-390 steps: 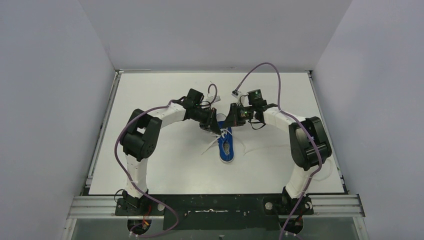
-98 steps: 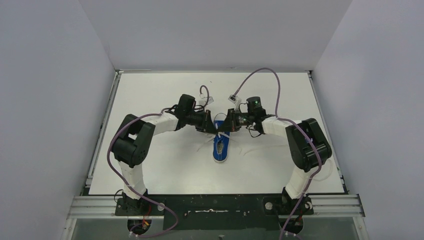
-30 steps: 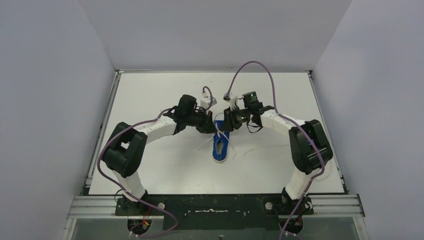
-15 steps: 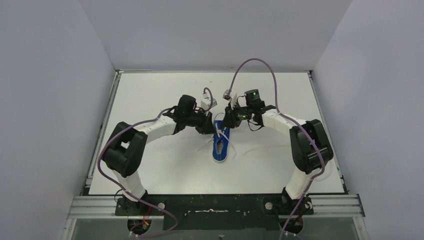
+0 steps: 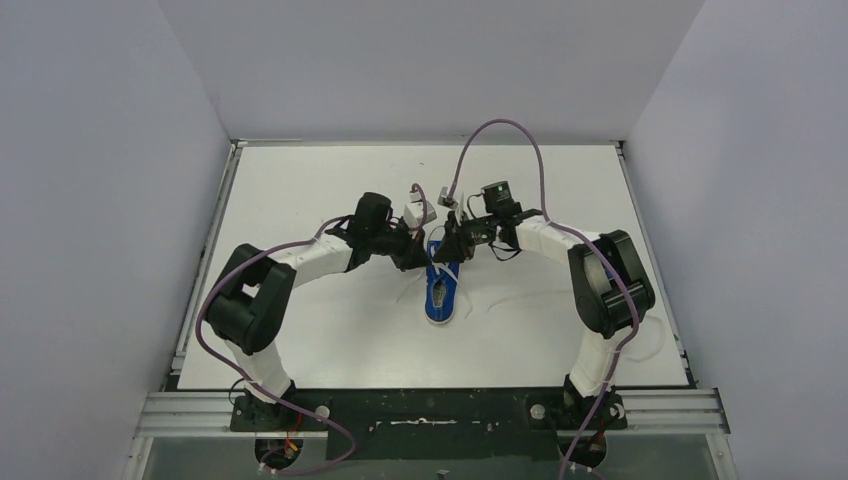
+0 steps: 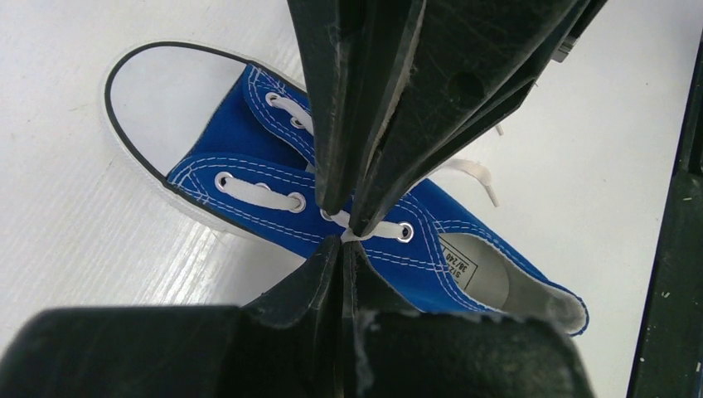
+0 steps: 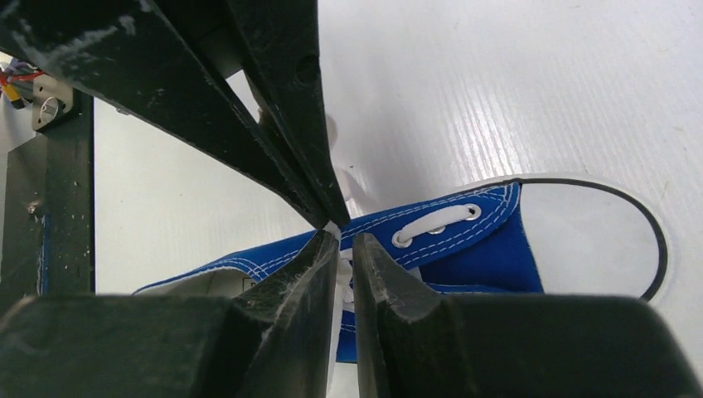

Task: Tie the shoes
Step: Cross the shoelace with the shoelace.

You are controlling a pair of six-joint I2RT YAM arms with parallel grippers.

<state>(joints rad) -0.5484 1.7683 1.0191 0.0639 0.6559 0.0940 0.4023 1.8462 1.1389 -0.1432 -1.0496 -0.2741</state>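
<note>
I see 1 blue shoe (image 5: 440, 296) on the surface (image 5: 300, 190); left hand (image 6: 341, 245) pressed together, right hand (image 7: 342, 243) part open around white lace (image 6: 257, 192).

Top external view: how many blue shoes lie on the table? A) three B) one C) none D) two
B: a single blue shoe lies near the middle of the table, and no second one shows in any view.
</note>
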